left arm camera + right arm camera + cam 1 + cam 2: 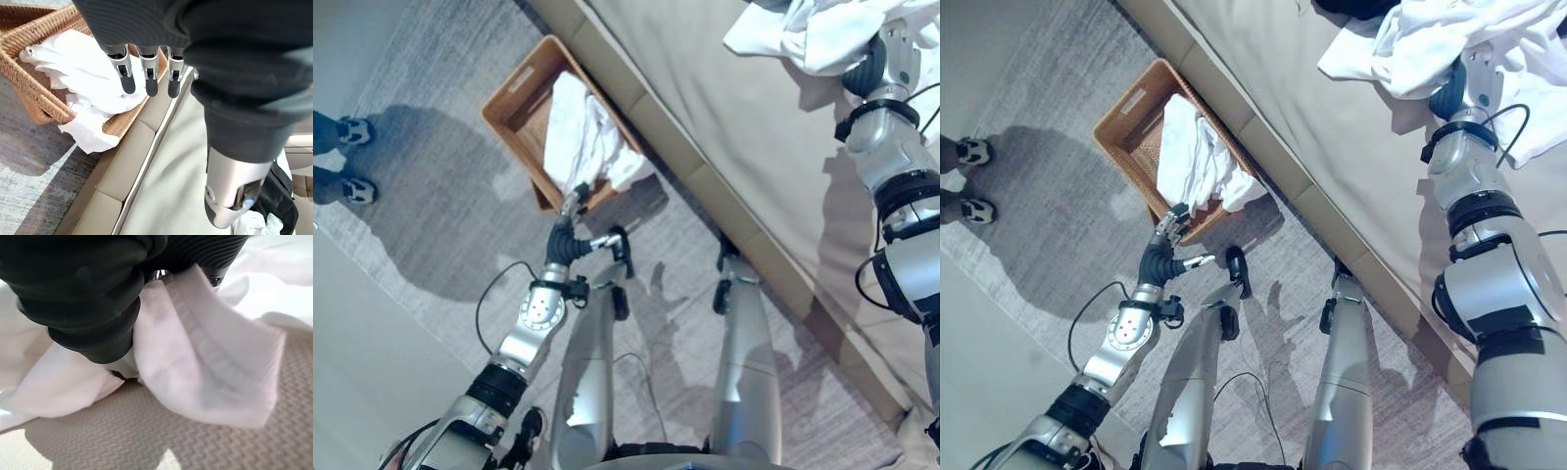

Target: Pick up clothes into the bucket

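Note:
A brown wicker basket (pixel 514 93) stands on the carpet beside the bed, with white clothes (pixel 578 132) heaped in it and spilling over its near corner. My left hand (pixel 570 211) hovers just by that corner, its fingers (pixel 128 73) straight and holding nothing. On the bed lies a pile of white clothes (pixel 1449 29). My right hand (pixel 1449 93) is pushed into that pile, and a fold of white cloth (pixel 210 367) drapes over it and hides the fingers.
The beige bed (pixel 734 117) runs diagonally, its padded edge close to the basket. A person's two shoes (pixel 352 132) stand on the carpet at the far left. A dark item (pixel 1351 8) lies on the bed beyond the white pile.

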You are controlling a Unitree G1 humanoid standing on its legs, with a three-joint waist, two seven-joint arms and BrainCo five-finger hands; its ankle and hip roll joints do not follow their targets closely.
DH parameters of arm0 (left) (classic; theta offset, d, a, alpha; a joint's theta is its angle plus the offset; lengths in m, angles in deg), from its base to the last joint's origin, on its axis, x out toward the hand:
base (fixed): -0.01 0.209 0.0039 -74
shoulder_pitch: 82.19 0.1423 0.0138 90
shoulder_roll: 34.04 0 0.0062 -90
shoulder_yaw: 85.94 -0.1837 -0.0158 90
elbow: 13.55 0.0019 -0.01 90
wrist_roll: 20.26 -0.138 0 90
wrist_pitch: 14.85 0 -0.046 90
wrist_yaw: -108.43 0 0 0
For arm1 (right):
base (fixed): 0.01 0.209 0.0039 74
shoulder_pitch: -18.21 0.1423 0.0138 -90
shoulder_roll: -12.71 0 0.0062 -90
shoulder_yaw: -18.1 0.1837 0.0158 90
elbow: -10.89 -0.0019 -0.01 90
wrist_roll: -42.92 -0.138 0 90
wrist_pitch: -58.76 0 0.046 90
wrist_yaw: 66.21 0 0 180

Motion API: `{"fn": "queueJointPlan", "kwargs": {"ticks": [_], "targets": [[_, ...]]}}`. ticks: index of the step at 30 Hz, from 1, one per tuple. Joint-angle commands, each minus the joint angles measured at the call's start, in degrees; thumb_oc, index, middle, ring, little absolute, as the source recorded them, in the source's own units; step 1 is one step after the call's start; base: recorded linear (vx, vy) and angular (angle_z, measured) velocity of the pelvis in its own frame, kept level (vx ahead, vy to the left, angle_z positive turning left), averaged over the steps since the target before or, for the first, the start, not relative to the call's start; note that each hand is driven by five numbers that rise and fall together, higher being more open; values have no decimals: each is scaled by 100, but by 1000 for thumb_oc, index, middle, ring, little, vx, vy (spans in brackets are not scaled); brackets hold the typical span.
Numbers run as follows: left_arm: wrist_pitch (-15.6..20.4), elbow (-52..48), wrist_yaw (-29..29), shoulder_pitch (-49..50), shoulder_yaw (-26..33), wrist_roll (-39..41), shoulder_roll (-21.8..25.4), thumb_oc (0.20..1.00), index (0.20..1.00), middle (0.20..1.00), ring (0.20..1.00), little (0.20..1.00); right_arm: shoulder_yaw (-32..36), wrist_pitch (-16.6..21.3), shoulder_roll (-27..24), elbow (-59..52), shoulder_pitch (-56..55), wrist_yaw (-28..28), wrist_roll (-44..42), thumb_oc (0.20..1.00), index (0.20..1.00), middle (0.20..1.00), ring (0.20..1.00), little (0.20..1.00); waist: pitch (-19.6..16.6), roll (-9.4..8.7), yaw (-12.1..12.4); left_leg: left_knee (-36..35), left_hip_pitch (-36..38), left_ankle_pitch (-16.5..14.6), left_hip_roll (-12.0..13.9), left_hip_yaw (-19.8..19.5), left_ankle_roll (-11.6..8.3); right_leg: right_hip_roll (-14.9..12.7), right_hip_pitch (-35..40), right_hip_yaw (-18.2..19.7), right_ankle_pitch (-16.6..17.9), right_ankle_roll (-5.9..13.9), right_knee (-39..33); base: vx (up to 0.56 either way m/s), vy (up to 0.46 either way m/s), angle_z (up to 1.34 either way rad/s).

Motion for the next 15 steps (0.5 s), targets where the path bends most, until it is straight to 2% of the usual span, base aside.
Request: {"fn": "queueJointPlan", "kwargs": {"ticks": [1, 4, 9, 11, 14, 15], "targets": [[214, -344, -10, 332, -3, 6, -73, 1000, 1000, 1000, 1000, 1000, -66, 312, -138, -365, -419, -8, -487, 200, 200, 200, 200, 200, -488, 79, -63, -49, -119, 8, 43, -241, -66, 99, 3, 96, 584, 309, -292, 0, 0, 0], [207, -194, -85, 374, 13, 84, -140, 1000, 1000, 1000, 1000, 1000, 224, 486, -87, -865, -971, -140, -842, 200, 200, 200, 200, 200, -542, -8, -108, -107, 97, -1, 38, -249, -66, 114, 232, 44, 567, 304, -336, 0, 0, 0], [212, -15, -113, 388, 51, 97, -219, 1000, 1000, 1000, 1000, 1000, 551, 663, 86, -1583, -1817, -255, -1017, 200, 200, 200, 200, 200, -588, -120, -160, -313, 572, 13, 22, -279, -77, 96, 702, -31, 580, 326, -499, 6, -1, 1], [211, 114, -114, 378, 129, 38, -269, 1000, 1000, 1000, 1000, 1000, 769, 817, 282, -2262, -2603, -386, -1086, 200, 200, 200, 200, 200, -619, -224, -232, -499, 979, 27, -1, -311, -93, 52, 1154, -100, 619, 354, -703, 40, -20, 7], [218, 143, -120, 391, 145, 13, -274, 1000, 1000, 1000, 1000, 1000, 849, 864, 360, -2551, -2932, -461, -1107, 200, 200, 200, 200, 200, -614, -263, -257, -592, 1167, 42, -21, -329, -97, 32, 1362, -140, 640, 364, -807, 60, -20, 4], [214, 265, -149, 408, 215, -59, -278, 1000, 1000, 1000, 1000, 1000, 1021, 1042, 592, -3074, -3713, -696, -1254, 200, 200, 200, 200, 200, -665, -366, -317, -834, 1682, 73, -62, -355, -115, -4, 1944, -216, 714, 402, -1130, 79, -15, -8]]}}
